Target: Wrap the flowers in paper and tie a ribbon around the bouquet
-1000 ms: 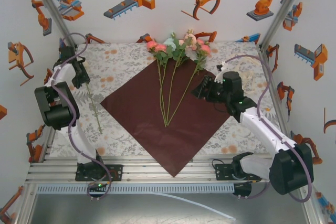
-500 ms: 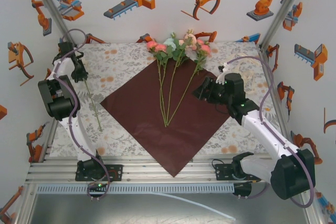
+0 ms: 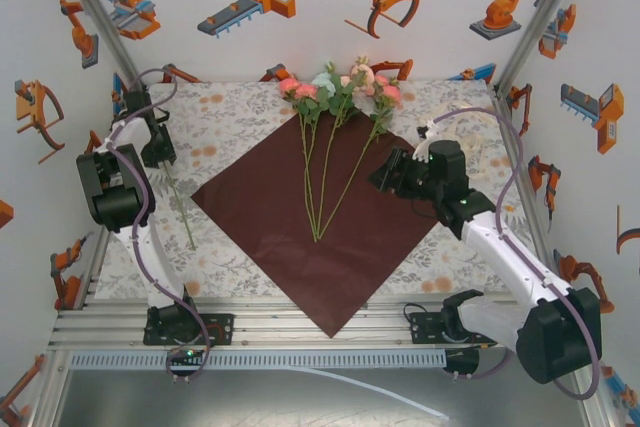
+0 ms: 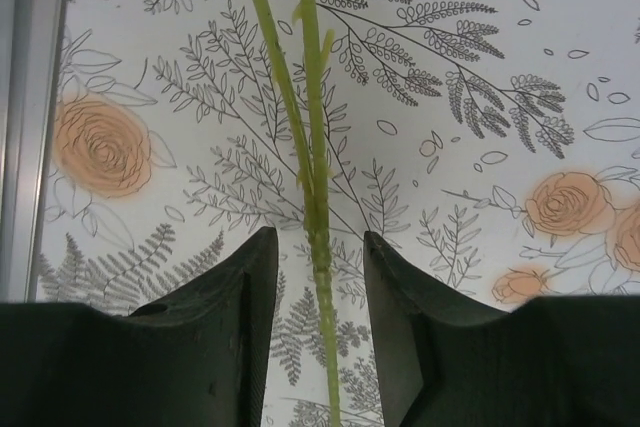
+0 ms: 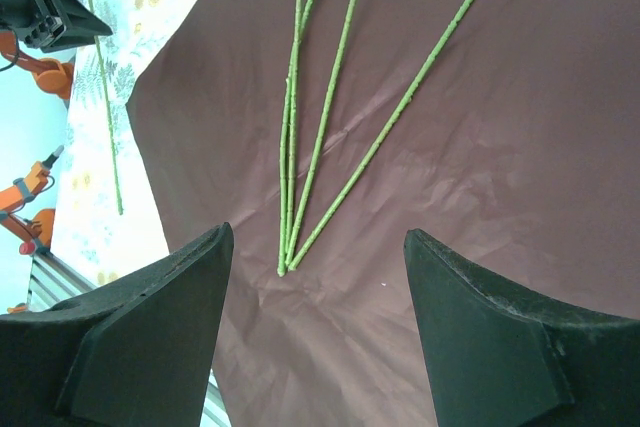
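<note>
The fingers [image 4: 225, 347] of your left gripper [image 3: 163, 155] stand partly apart on both sides of a loose stem [image 4: 318, 197], with a gap on each side, so nothing is held. Over the last second this arm has shifted a little, yet the stem lies where it was, near the left edge of the worktop [image 3: 230, 117]; the pick is, I judge, not done. Your right gripper [image 3: 385, 175] hangs wide and empty above the right corner of the paper [image 3: 270, 217]. The flowers [image 3: 340, 87] lie across its far corner, blooms near the worktop's far edge. The left wall [image 3: 40, 47] is close; toward the paper you have room.
</note>
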Robot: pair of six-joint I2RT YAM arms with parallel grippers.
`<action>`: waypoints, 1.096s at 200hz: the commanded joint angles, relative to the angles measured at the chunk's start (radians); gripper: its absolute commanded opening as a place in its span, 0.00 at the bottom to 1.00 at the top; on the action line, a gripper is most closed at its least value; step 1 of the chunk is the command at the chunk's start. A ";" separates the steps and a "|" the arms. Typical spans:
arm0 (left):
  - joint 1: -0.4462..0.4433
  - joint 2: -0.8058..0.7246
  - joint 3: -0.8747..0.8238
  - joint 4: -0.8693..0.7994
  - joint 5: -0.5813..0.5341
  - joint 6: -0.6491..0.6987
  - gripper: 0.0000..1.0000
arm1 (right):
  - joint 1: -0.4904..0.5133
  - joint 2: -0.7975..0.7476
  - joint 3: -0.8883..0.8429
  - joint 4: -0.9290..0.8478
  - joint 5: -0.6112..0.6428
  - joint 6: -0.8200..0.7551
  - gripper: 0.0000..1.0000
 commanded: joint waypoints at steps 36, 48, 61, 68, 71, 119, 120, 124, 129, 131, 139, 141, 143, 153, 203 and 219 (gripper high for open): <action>-0.005 -0.012 0.012 -0.013 -0.029 0.000 0.21 | 0.001 -0.089 0.013 -0.036 0.016 -0.037 0.64; -0.003 -0.012 0.015 -0.013 -0.020 0.001 0.21 | 0.002 -0.101 0.014 -0.040 0.020 -0.038 0.64; 0.000 -0.013 0.012 -0.008 -0.012 0.002 0.16 | 0.002 -0.111 0.016 -0.047 0.025 -0.040 0.64; 0.001 -0.018 0.007 0.002 -0.012 0.001 0.09 | 0.002 -0.114 0.016 -0.050 0.026 -0.041 0.64; 0.001 -0.022 0.007 0.003 -0.010 0.001 0.07 | 0.002 -0.115 0.017 -0.051 0.028 -0.041 0.64; -0.051 -0.273 0.023 0.037 0.151 -0.080 0.00 | 0.001 -0.099 0.028 -0.048 0.033 -0.038 0.64; -0.052 -0.280 0.024 0.039 0.155 -0.083 0.00 | 0.001 -0.097 0.028 -0.047 0.033 -0.038 0.64; -0.064 -0.304 0.026 0.046 0.179 -0.096 0.00 | 0.001 -0.094 0.028 -0.043 0.031 -0.038 0.64; -0.079 -0.328 0.027 0.057 0.205 -0.112 0.00 | 0.002 -0.088 0.029 -0.040 0.029 -0.035 0.64; -0.087 -0.338 0.027 0.061 0.214 -0.120 0.00 | 0.002 -0.086 0.031 -0.040 0.028 -0.036 0.64; -0.124 -0.370 0.037 0.075 0.245 -0.153 0.00 | 0.001 -0.075 0.032 -0.037 0.027 -0.035 0.64; -0.131 -0.378 0.037 0.081 0.254 -0.162 0.00 | 0.001 -0.074 0.032 -0.036 0.025 -0.034 0.64; -0.143 -0.384 0.038 0.088 0.264 -0.173 0.00 | 0.001 -0.072 0.033 -0.036 0.025 -0.034 0.64; -0.204 -0.402 0.039 0.134 0.307 -0.215 0.00 | 0.002 -0.063 0.036 -0.033 0.024 -0.033 0.64; -0.640 -0.107 0.277 0.330 0.340 -0.411 0.00 | 0.001 -0.040 0.038 -0.013 0.007 -0.009 0.64; -0.702 0.099 0.532 0.225 0.337 -0.400 0.00 | 0.002 -0.059 0.029 -0.031 0.009 -0.013 0.64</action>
